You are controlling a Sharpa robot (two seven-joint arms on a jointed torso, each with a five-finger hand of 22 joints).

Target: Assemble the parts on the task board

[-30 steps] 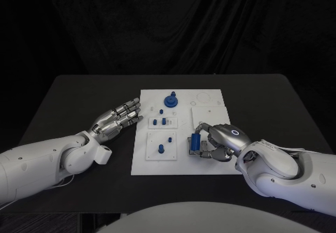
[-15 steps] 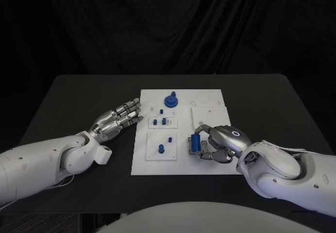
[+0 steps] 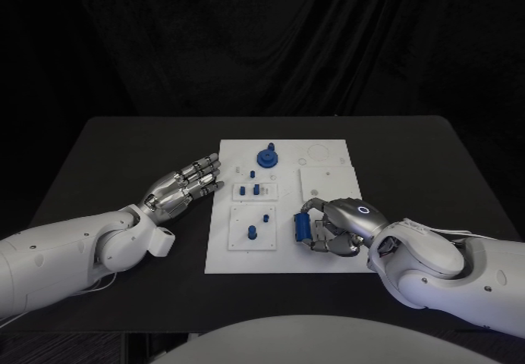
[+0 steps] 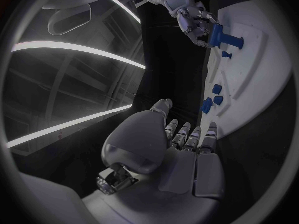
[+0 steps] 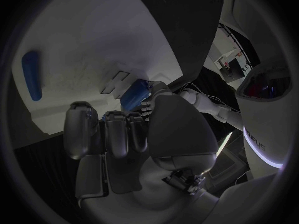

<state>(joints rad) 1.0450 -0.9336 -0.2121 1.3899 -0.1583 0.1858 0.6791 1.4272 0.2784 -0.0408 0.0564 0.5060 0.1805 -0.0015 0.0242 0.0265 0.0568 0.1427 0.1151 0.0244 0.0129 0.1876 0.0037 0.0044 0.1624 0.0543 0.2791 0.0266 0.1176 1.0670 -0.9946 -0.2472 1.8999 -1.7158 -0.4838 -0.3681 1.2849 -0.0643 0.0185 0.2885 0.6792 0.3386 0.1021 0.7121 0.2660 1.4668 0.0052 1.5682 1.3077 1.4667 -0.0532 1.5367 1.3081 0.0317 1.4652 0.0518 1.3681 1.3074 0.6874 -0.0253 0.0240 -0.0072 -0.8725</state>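
The white task board [image 3: 328, 178] lies in the middle of the black table. My right hand [image 3: 337, 226] is over the board's near right part, its fingers curled round a blue part [image 3: 300, 226]. The left wrist view shows that hand [image 4: 190, 16] gripping the blue part [image 4: 221, 37] at the board [image 4: 258, 69]. In the right wrist view the blue part [image 5: 134, 95] sits between my fingers [image 5: 118, 129]. My left hand [image 3: 186, 184] is held open, fingers stretched out, above the table just left of the board.
A round blue piece [image 3: 266, 158] stands at the board's far side. Small blue pieces sit in the left column [image 3: 243, 190], [image 3: 258, 189], [image 3: 250, 232]. Another blue piece [image 5: 31, 75] lies on the board [image 5: 81, 40] ahead of my right hand.
My right hand has barely moved and still holds the blue part. The left hand has not moved.
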